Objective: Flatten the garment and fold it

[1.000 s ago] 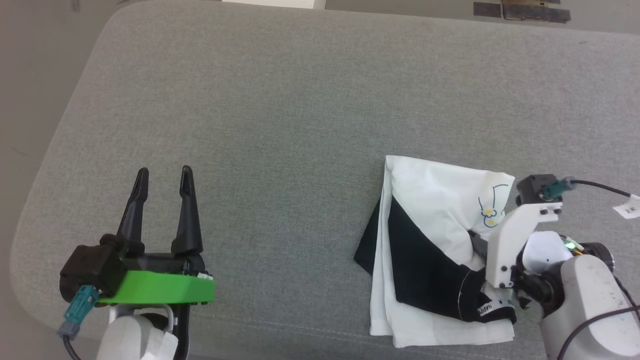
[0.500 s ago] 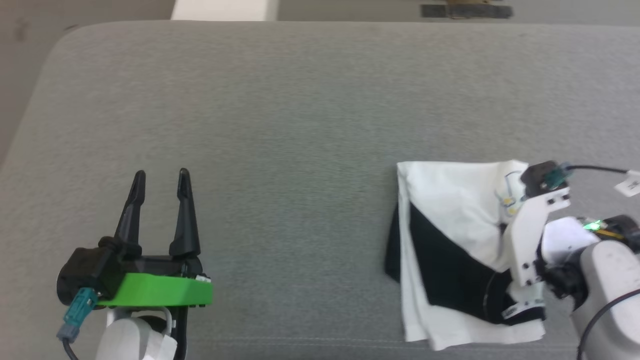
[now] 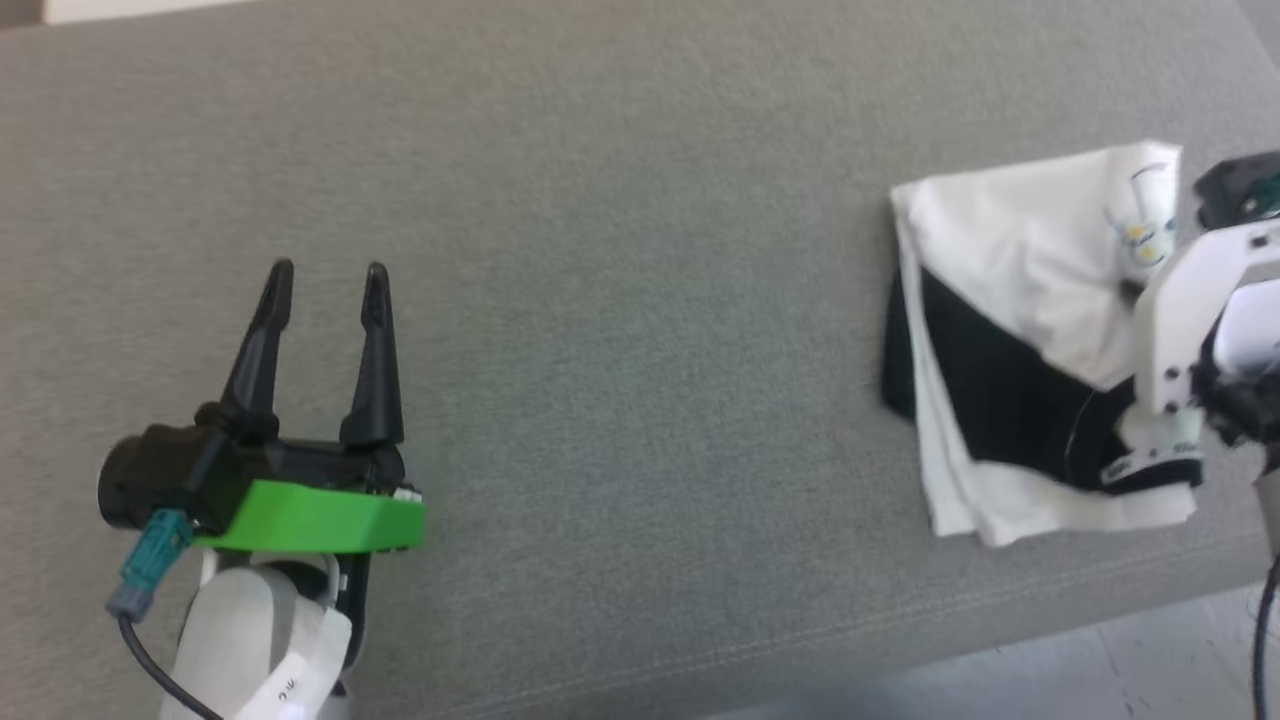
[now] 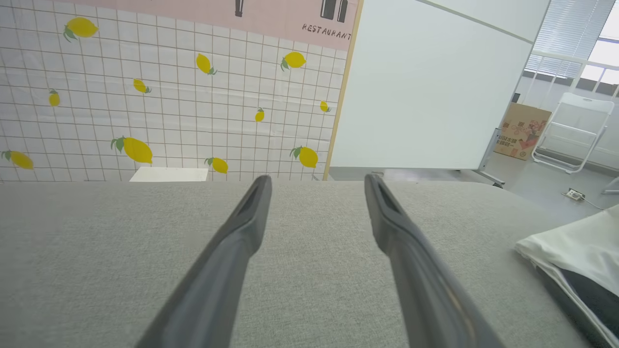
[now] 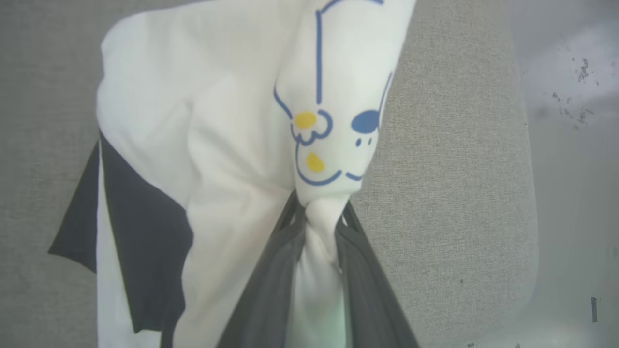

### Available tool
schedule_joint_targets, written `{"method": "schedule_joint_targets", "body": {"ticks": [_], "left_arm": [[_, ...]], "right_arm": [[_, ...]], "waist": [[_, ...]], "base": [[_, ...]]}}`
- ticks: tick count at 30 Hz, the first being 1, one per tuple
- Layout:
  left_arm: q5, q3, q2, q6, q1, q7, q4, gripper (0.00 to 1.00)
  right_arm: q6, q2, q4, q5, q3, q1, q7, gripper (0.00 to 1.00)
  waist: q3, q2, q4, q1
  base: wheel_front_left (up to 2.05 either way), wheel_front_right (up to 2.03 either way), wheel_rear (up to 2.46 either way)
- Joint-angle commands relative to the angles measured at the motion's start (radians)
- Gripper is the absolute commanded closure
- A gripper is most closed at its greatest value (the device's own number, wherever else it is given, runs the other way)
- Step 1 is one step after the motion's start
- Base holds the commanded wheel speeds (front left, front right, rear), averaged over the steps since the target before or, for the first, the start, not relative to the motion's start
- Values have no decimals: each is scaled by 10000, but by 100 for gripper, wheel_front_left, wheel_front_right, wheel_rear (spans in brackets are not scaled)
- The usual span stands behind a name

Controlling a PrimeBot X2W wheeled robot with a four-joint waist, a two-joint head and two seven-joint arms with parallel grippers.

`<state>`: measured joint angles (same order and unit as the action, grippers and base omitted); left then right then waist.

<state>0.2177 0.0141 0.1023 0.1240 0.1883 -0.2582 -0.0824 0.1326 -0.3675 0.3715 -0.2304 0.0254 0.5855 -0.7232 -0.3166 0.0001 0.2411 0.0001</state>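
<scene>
The garment (image 3: 1010,300) lies bunched and partly folded near the front right of the grey table (image 3: 640,200). It is white with a black panel and a small blue-and-yellow print. My right gripper (image 5: 319,208) is shut on a pinched fold of its white fabric (image 5: 217,145), just below the print. In the head view the right arm's white wrist mount (image 3: 1175,330) sits over the garment's right edge and hides the fingers. My left gripper (image 3: 328,270) hovers open and empty far to the left. Past the left gripper's (image 4: 317,178) open fingers, a corner of the garment (image 4: 580,251) shows at the right.
The table's front edge runs along the lower right, with bare floor (image 3: 1100,670) below it. Its rounded corner (image 5: 522,290) is just right of the garment. Beyond the far edge stand a lemon-patterned wall (image 4: 145,96), a white board (image 4: 425,96) and a white folding chair (image 4: 570,130).
The head camera has moved, so the whole picture has shifted. My right gripper's jaws have closed on the white fabric at the garment's right edge. The left gripper holds the same open pose.
</scene>
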Motion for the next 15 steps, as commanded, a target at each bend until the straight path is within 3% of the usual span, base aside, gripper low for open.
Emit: {"method": "schedule_joint_targets", "body": {"ticks": [1, 15], "left_arm": [[-88, 1, 153, 67, 245, -36, -52, 0], [-316, -91, 477, 67, 941, -36, -555, 0]], "right_arm": [[-19, -133, 93, 96, -155, 317, 111, 100], [-19, -2575, 942, 988, -2002, 1587, 410, 100]], "waist": [[-1361, -1, 618, -1], [-3405, -1, -1019, -1]], "base": [[0, 0, 0], [0, 0, 0]]}}
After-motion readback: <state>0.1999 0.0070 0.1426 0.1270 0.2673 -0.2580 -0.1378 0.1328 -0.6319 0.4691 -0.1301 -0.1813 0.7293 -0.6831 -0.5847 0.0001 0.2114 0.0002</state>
